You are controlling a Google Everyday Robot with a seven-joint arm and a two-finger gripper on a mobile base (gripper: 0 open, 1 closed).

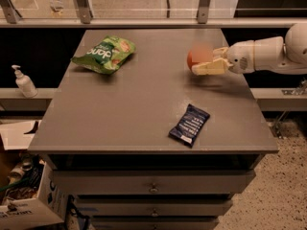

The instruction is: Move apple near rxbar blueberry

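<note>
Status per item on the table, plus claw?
apple: gripped between the claw's fingers, far right of the table.
claw: shut on the apple, reaching in from the right.
rxbar blueberry: lying flat, front right, untouched.
green chip bag: lying far left.
drawers: shut.

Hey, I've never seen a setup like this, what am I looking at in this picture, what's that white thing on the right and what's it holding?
There is just one picture, taken from above and in front of a grey table with drawers under it. Where the camera is mounted isn't recorded.

The white thing reaching in from the right is a robot arm. At its end is the gripper, a two-finger clamp that works like a simple hand. It sits over the table's far right part, closed around a red-orange apple.

Also on the table are a green chip bag at the far left and a dark blue snack bar near the front edge. A pump bottle stands on a ledge to the left.
</note>
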